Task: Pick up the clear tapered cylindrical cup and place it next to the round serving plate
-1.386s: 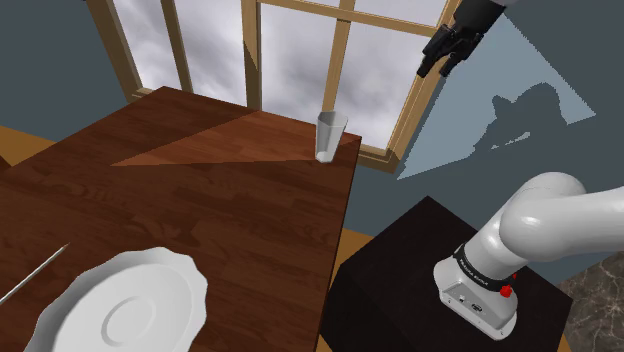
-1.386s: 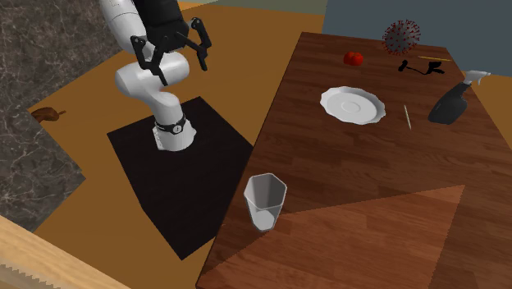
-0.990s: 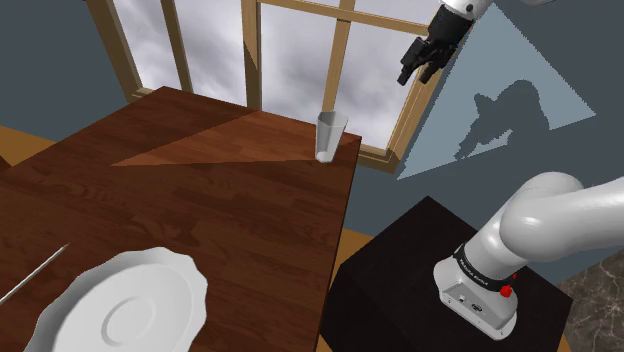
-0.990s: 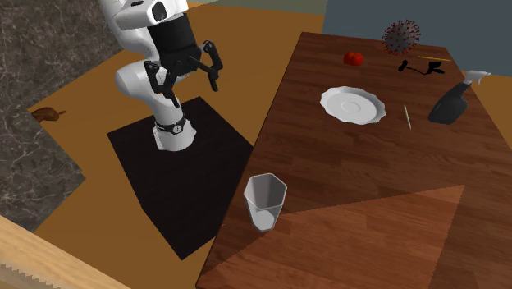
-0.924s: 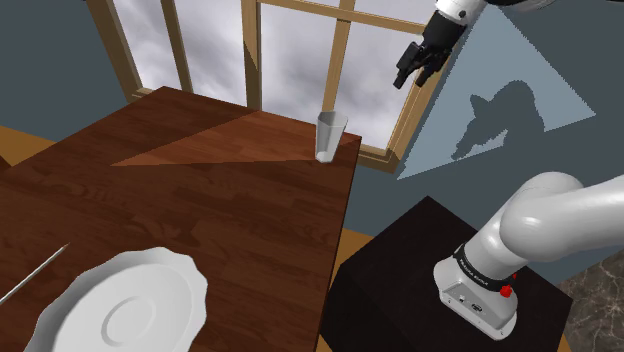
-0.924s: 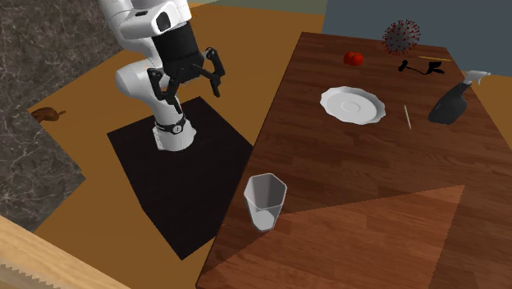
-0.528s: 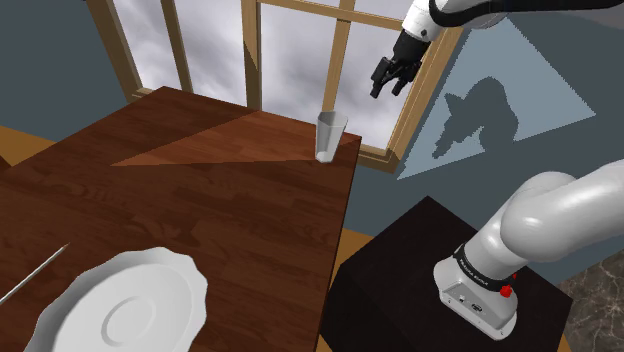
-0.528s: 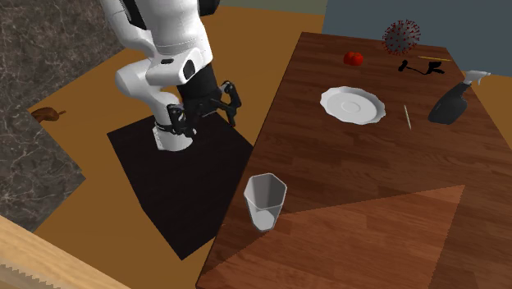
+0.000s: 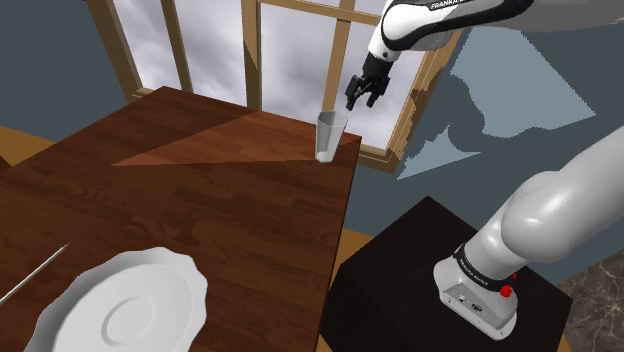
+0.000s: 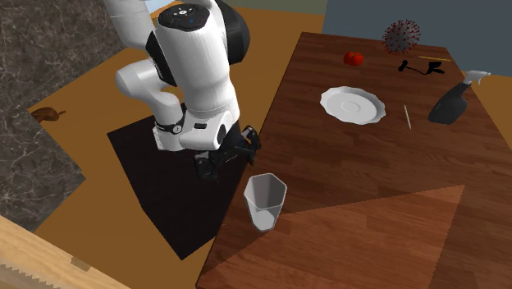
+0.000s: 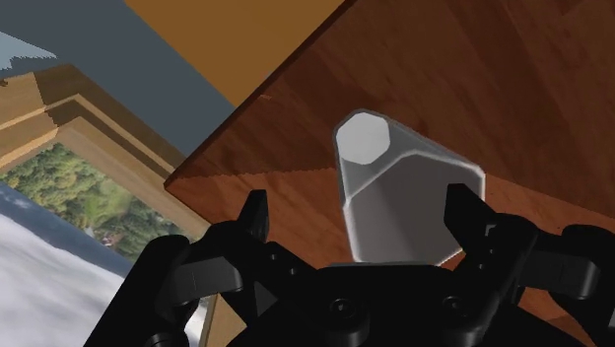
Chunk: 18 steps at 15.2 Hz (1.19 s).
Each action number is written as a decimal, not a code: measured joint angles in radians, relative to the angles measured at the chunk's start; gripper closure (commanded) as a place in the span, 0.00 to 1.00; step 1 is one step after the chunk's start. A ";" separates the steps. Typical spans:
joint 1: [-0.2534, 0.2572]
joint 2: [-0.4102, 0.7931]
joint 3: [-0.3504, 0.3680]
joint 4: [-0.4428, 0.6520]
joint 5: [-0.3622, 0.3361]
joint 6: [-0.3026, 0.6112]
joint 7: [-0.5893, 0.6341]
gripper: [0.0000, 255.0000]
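Note:
The clear tapered cup (image 9: 330,136) stands upright near the corner of the dark wooden table (image 9: 200,200), by the window. My black gripper (image 9: 362,97) hangs open just above it, a little toward the shoulder view's right. In the second exterior view the gripper (image 10: 230,158) is beside the table edge, close above the cup (image 10: 265,201). Seen from the wrist, the cup (image 11: 399,192) lies ahead between the spread fingertips (image 11: 255,212), untouched. The round white plate (image 9: 125,310) rests at the table's other end, and the second exterior view places the plate (image 10: 353,105) far from the cup.
A wood-framed window (image 9: 290,50) rises behind the cup. Beyond the plate lie a thin stick (image 10: 406,116), a black spray bottle (image 10: 451,105), a red item (image 10: 354,58) and a spiky ball (image 10: 401,36). The dark stand (image 9: 440,260) sits beside the table edge.
The arm has swung down and across toward the table corner, bringing the gripper from high beside the stand to just above the cup. The fingers stayed open; the cup has not moved.

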 measured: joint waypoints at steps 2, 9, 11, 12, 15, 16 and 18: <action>0.003 0.095 -0.004 0.054 0.016 0.028 -0.016 0.00; 0.007 0.196 -0.002 0.059 0.038 0.109 -0.031 0.00; 0.008 0.216 0.000 0.052 0.043 0.136 -0.035 0.00; 0.008 0.220 0.000 0.048 0.044 0.143 -0.036 0.00; 0.009 0.224 0.001 0.045 0.045 0.151 -0.036 0.00; 0.009 0.224 0.001 0.044 0.045 0.151 -0.036 0.00; 0.009 0.224 0.001 0.044 0.045 0.152 -0.036 0.00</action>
